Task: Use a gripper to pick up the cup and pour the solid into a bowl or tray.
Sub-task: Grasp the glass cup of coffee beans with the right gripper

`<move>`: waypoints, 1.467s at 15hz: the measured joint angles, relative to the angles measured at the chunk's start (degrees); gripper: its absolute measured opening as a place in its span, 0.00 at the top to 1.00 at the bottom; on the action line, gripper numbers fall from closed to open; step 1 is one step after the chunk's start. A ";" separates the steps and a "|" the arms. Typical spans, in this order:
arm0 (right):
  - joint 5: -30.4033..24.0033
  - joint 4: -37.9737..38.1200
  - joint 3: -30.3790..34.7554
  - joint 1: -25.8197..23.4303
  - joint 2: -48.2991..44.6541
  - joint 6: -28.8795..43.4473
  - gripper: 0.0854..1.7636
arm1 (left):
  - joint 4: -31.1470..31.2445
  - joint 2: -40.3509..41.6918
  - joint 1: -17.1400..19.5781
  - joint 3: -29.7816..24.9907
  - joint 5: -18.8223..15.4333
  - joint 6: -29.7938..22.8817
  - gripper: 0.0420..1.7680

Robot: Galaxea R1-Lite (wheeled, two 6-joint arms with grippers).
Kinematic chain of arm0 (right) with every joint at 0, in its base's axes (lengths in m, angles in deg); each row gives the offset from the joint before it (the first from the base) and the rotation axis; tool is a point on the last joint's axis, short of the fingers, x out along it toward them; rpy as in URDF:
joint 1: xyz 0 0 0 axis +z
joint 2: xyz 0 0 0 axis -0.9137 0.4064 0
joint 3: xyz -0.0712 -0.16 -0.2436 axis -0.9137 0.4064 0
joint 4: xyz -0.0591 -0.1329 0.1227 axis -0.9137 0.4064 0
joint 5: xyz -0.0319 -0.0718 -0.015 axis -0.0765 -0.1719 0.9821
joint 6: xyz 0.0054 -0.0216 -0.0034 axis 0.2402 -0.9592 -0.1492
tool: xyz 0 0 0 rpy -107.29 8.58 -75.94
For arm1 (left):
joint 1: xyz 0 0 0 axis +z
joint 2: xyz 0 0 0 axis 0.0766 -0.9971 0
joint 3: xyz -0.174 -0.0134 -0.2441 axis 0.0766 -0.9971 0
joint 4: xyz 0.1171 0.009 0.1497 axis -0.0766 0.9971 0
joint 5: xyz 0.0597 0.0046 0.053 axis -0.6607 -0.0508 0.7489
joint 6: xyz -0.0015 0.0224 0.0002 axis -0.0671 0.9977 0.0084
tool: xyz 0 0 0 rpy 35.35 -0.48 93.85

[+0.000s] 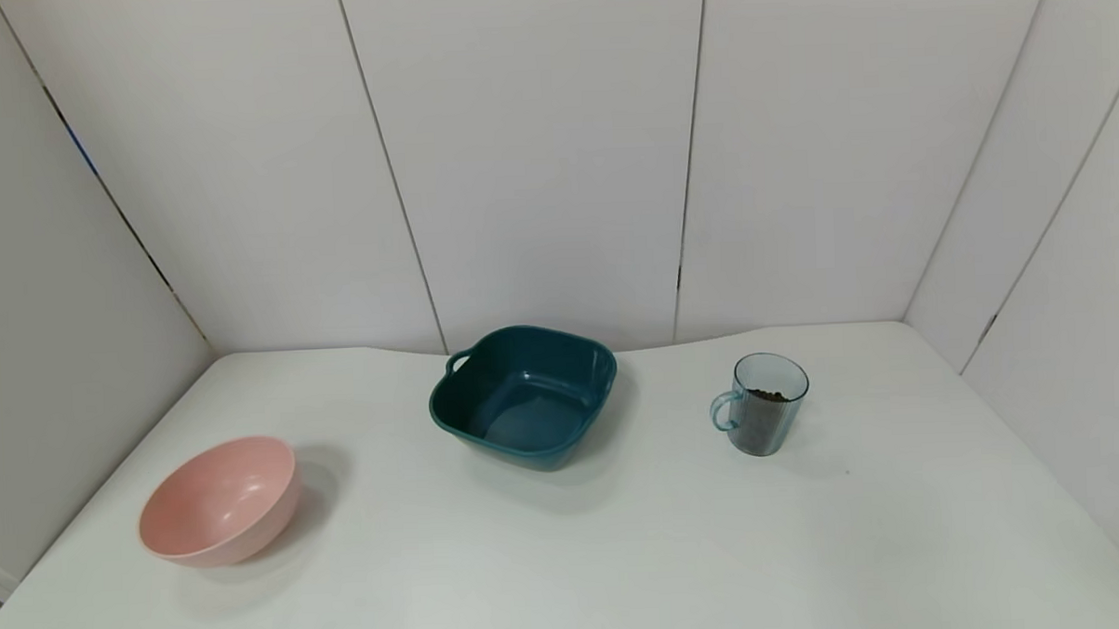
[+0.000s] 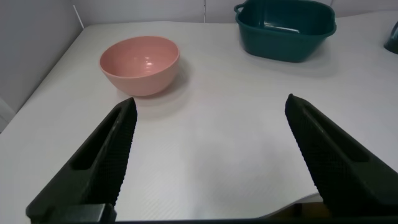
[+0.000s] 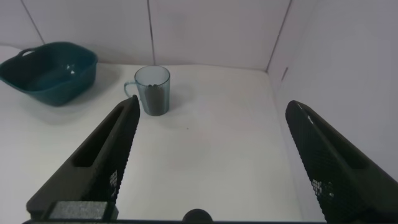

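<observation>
Cup position: the cup [image 1: 760,404] stands upright on the white table [image 1: 568,556], on my right side, well apart from the teal basin [image 1: 525,395] at centre.
Right gripper: my right gripper [image 3: 211,155] hangs back at the near edge of the table, fingers spread wide, nothing between them.
Left gripper: my left gripper [image 2: 208,155] is also back at the near edge on the other side, fingers just as wide apart and holding nothing; I judge it the idle one.
Key relation: from the right wrist view the cup [image 3: 153,90] sits ahead of the open fingers and off toward the basin side, so I judge the right arm the nearer one for the pick.
Cup axis: vertical, mouth up; its loop handle points toward the basin, away from the right wall.
Solid: dark brown granules [image 1: 766,417] fill most of the cup; none lies in the basin, so no pouring is done yet.
Basin: beyond and to the left of the cup, its small loop handle at the far left corner.
Pink bowl: the pink bowl [image 1: 220,499] sits near my left gripper, well clear of the cup.
Count: one cup, one teal basin, one pink bowl, two grippers.
</observation>
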 joint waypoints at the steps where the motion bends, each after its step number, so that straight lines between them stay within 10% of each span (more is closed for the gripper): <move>1: -0.85 -0.30 -1.40 0.67 3.99 0.04 0.03 | 0.00 0.00 0.00 0.00 -0.02 0.00 0.03; 10: -5.75 -9.69 -3.36 7.58 36.96 -0.13 0.03 | 0.02 0.00 0.00 0.00 -0.02 0.00 0.03; 22: -6.78 -49.36 1.77 9.81 73.53 0.28 0.03 | 0.00 0.00 0.00 0.00 -0.02 0.00 0.03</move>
